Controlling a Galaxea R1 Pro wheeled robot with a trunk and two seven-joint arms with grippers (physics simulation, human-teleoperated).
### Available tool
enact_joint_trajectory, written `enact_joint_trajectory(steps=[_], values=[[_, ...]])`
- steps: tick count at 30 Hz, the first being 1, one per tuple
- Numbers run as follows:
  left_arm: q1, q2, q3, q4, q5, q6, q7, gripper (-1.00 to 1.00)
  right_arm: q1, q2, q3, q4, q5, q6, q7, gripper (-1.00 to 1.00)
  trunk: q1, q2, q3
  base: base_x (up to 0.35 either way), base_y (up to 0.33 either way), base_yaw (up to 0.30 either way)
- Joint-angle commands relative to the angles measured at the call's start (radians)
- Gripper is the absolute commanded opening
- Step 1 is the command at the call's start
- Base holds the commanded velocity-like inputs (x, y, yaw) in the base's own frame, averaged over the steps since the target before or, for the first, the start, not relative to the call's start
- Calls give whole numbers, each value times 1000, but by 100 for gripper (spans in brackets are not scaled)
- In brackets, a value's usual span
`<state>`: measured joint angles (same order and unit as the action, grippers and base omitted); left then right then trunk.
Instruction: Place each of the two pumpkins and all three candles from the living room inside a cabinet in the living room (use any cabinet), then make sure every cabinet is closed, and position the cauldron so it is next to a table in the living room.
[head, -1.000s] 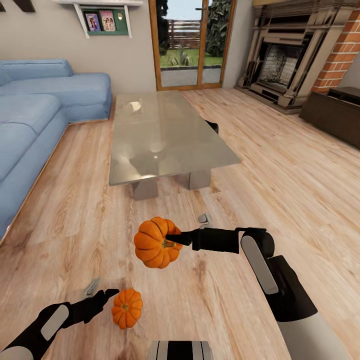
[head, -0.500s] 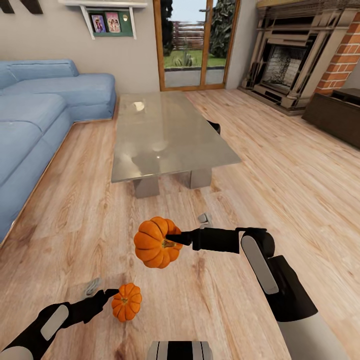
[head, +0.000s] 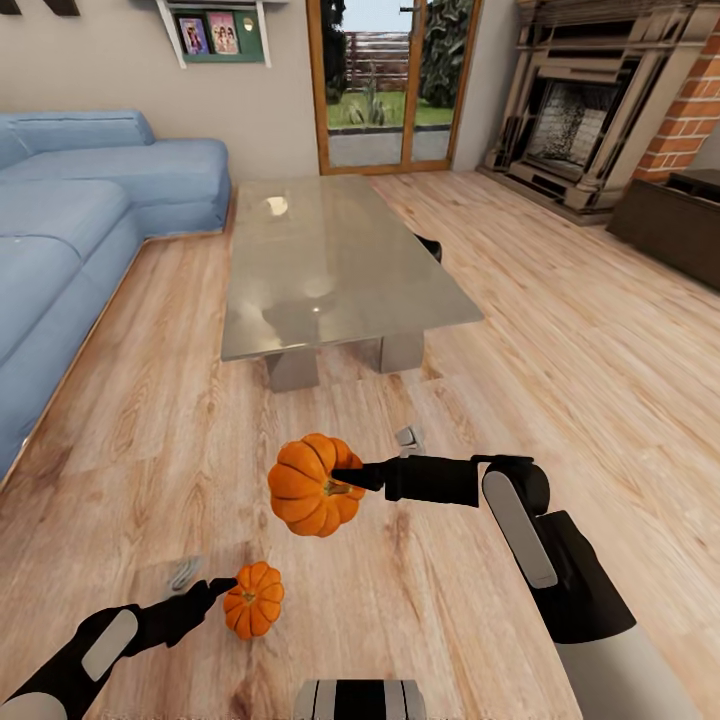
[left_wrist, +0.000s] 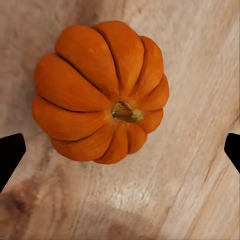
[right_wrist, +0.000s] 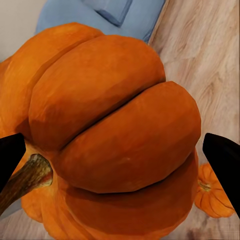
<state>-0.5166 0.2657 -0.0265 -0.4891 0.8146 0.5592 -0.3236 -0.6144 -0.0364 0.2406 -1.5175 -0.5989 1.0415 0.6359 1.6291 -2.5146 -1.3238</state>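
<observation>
Pumpkins: one (head: 312, 485) is held off the wooden floor (head: 560, 330) by the right gripper (head: 352, 478), its ribbed body between the fingers; the other (head: 253, 598), nearer and left, sits in front of the left gripper (head: 222, 585), whose grip I cannot tell. Nothing looks stowed yet; the dark cabinet (head: 668, 222) stands far right, beyond the glass table (head: 330, 260).

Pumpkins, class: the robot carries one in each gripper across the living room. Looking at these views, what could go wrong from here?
1. The right gripper seems to hold the big pumpkin across its body, with most of its bulk hanging beyond the fingers; a jolt could tip it out.
2. In the left wrist view the small pumpkin sits off-centre between widely spaced fingers, so that grip may be loose.
3. The table stands just ahead; driving forward could knock the raised pumpkin against it.
</observation>
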Motion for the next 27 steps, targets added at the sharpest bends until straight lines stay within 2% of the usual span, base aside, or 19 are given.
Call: enact_joint_trajectory(steps=[1,5,8,10,21,27], values=[[0,0,-2,0,6,3,5,100,-1,0,0,-1,1,3,6,-100,0,-1,-5,0,0,0],[0,-8,-2,-2,7,-17,82,100,-1,0,1,-2,1,3,7,-100,2,-2,-20,0,0,0],[0,-30,-2,-5,8,-55,167,100,-1,0,2,-4,1,3,7,-100,3,-2,-32,0,0,0],[0,-38,-3,-10,8,-67,196,100,-1,0,3,-4,1,3,7,-100,4,-3,-39,0,0,0],[0,-45,-4,-31,4,-76,212,100,-1,0,3,-2,1,3,8,-100,9,-5,-82,0,0,0],[0,-45,-6,-32,5,-76,202,100,-1,0,3,-2,1,3,8,-100,10,-5,-86,0,0,0]])
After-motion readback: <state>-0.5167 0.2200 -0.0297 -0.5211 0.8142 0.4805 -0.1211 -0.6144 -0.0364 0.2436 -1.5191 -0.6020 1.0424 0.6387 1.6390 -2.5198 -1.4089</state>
